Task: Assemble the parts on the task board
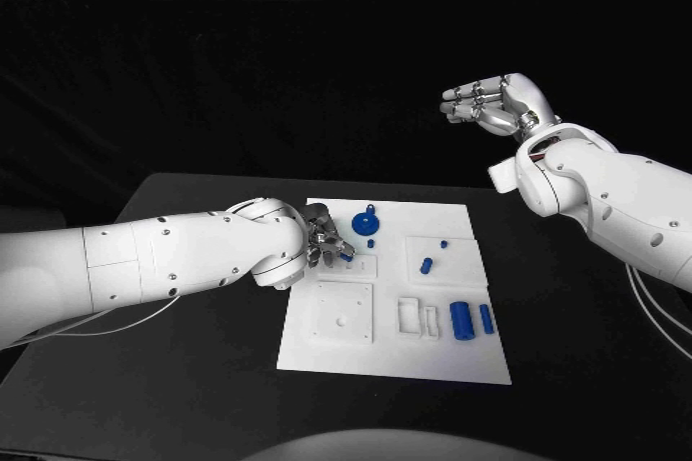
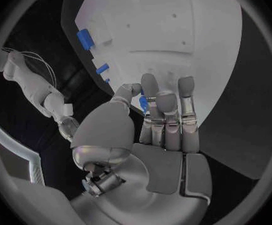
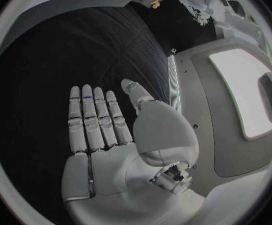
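Note:
The white task board (image 1: pixel 433 356) lies in the middle of the black table. My left hand (image 1: pixel 325 249) is low over the board's left part, beside a blue round part (image 1: pixel 366 223). In the left wrist view a small blue part (image 2: pixel 143 103) sits pinched between the thumb and the fingers (image 2: pixel 150 87), over the board (image 2: pixel 173 35). My right hand (image 1: pixel 498 103) is raised high beyond the board's far right corner. The right wrist view shows that hand (image 3: pixel 101 135) flat, fingers straight, holding nothing. More blue parts lie on the board: a short piece (image 1: pixel 427 265), a thick cylinder (image 1: pixel 462 321) and a thin bar (image 1: pixel 486 319).
A square white plate (image 1: pixel 340 311) and white blocks (image 1: pixel 410 314) sit on the board's near half. A tiny blue peg (image 1: pixel 371 243) stands close to my left hand. Black table (image 1: pixel 173 381) surrounds the board on all sides.

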Tool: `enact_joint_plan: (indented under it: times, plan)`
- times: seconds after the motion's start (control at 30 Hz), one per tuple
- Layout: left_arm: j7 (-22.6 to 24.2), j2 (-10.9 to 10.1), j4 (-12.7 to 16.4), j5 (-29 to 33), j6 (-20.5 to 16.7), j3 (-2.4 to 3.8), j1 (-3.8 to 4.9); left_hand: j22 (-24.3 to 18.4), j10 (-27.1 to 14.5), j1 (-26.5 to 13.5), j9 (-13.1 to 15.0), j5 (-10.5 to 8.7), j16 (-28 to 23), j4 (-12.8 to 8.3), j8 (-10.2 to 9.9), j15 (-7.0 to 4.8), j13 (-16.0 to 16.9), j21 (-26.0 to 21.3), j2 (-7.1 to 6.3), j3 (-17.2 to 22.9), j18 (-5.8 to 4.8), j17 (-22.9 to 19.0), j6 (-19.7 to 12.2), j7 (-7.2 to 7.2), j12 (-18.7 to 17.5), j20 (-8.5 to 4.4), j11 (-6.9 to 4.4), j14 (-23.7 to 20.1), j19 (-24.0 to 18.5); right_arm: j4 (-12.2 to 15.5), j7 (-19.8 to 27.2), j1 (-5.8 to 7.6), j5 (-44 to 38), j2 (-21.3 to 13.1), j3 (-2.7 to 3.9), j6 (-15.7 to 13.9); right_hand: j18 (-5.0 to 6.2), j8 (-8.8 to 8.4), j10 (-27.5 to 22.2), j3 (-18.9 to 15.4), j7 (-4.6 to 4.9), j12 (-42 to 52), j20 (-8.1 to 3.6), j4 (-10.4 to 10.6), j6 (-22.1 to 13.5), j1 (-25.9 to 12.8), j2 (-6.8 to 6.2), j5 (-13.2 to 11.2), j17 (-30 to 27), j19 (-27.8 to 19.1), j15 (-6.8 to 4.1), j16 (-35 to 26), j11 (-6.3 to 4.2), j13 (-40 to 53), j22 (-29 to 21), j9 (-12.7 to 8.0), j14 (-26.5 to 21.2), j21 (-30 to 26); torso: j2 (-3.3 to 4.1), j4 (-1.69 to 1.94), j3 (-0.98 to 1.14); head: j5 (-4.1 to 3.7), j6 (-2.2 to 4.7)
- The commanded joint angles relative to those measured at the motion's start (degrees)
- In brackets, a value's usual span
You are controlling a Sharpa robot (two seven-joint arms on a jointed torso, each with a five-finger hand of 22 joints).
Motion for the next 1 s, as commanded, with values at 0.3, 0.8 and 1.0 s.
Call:
enact_joint_plan:
  times: [0.3, 0.8, 1.0]
  plan:
    - [0.0, 0.7, -0.7, -2.1, 0.6, 0.04, -0.66, 1.0, 2.5, 0.7, 0.2, -0.20, -0.1, -5.3, 0.1, -0.03, -0.1, -0.1, -0.05, 5.9, 0.81, 0.2, 5.4, -4.44, 0.3, 0.10, -0.42, 0.4, 0.4, 0.3, 0.5, 0.01, -0.5, 0.0, 0.04, -0.1, 0.96, -0.15, -0.3, 0.6, -0.09, -0.3, 0.06, 0.1, -0.3, 0.2, -0.61, -0.1, -0.1, -0.5, 0.18, -0.2, -0.10, 0.0, -0.1, -0.1, -0.3, 0.1, 0.02, -0.02, 0.05, 0.14, -0.27]
    - [-0.3, 0.8, -0.7, -3.5, 3.7, 0.05, -0.78, 1.0, 2.5, 0.8, 0.3, -0.29, -0.2, -5.2, 0.0, 0.05, -0.2, -0.2, -0.15, 5.9, 0.82, 0.2, 5.3, -4.37, 0.3, 0.18, -0.29, 0.3, 0.4, 0.3, 0.5, 0.00, -0.5, -0.1, 0.04, -0.4, 0.83, -0.17, -0.3, 1.0, -0.02, -0.3, 0.10, 0.2, -0.4, 0.1, -0.94, 0.3, -0.1, -0.8, 0.23, -0.2, -0.08, 0.0, -0.1, -0.1, -0.4, 0.1, 0.02, -0.02, 0.01, -0.08, -0.35]
    - [-0.5, 1.0, -0.7, -3.6, 4.6, 0.05, -0.83, 1.0, 2.5, 0.9, 0.2, -0.54, -0.2, -5.1, 0.0, 0.07, -0.3, -0.2, -0.17, 5.8, 0.82, 0.2, 5.3, -4.37, 0.3, 0.21, -0.27, 0.3, 0.3, 0.3, 0.5, -0.01, -0.5, -0.1, 0.04, -0.3, 0.84, -0.18, -0.3, 1.1, -0.02, -0.3, 0.09, 0.3, -0.4, 0.1, -0.97, 0.4, 0.0, -0.8, 0.22, -0.2, -0.06, 0.0, -0.1, -0.1, -0.4, 0.1, 0.03, -0.02, 0.00, -0.11, -0.37]
